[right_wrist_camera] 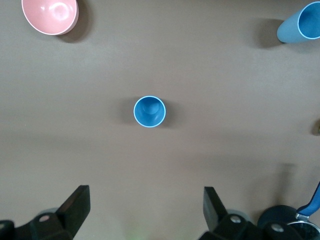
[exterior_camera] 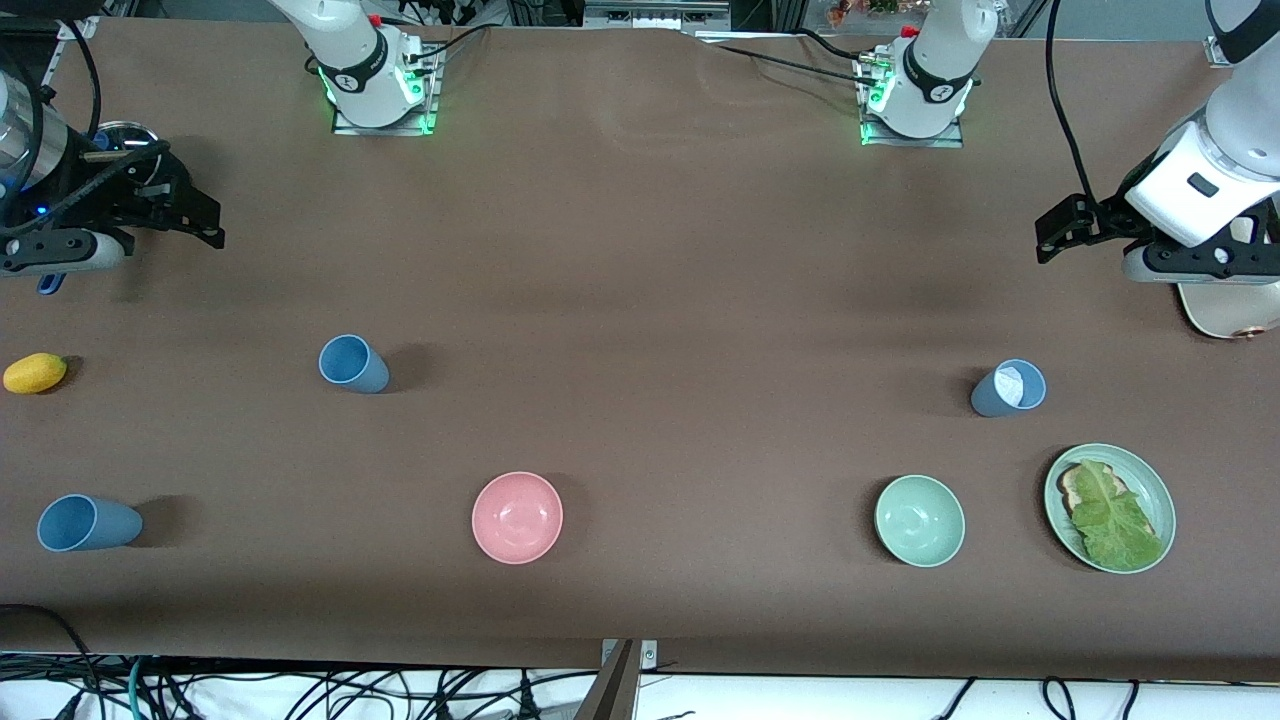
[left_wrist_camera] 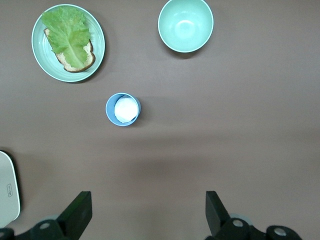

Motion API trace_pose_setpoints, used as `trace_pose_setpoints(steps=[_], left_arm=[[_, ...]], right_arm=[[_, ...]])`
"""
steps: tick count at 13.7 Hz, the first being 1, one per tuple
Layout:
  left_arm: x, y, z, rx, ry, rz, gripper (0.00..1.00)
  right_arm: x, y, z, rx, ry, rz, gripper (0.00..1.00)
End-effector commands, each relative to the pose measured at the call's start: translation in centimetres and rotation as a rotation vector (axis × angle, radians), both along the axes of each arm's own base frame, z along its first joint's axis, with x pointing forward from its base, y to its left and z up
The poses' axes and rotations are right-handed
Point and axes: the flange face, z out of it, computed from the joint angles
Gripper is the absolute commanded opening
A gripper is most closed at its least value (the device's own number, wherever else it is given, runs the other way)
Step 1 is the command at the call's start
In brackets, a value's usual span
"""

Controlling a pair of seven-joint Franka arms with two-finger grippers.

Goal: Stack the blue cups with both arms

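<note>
Three blue cups [exterior_camera: 353,364] [exterior_camera: 88,523] [exterior_camera: 1008,388] upright, well apart.

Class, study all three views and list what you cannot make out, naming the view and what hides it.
1. White thing inside the slate-blue cup: both the front and left wrist views show it too small to identify.
2. Blue-handled pot: cut off by the right wrist view's edge; in front view the right gripper hides it.
3. White object under the left gripper: hidden by that arm and cut off by the picture's edge.
</note>
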Motion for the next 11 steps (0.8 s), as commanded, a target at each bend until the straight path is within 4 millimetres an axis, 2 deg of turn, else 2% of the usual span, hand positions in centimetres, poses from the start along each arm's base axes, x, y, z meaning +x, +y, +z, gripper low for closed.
trace_pose_setpoints(steps=[1, 11], left_arm=[[-0.45, -0.24, 0.78, -0.021, 0.003, 0.003, 1.00], [-0.26, 0.10, 0.89, -0.020, -0.001, 0.003, 1.00]], right_arm=[[0.14, 0.20, 0.89, -0.012, -0.017, -0.003, 1.00], [0.20, 0.23, 0.63, -0.008, -0.011, 0.012, 1.00]])
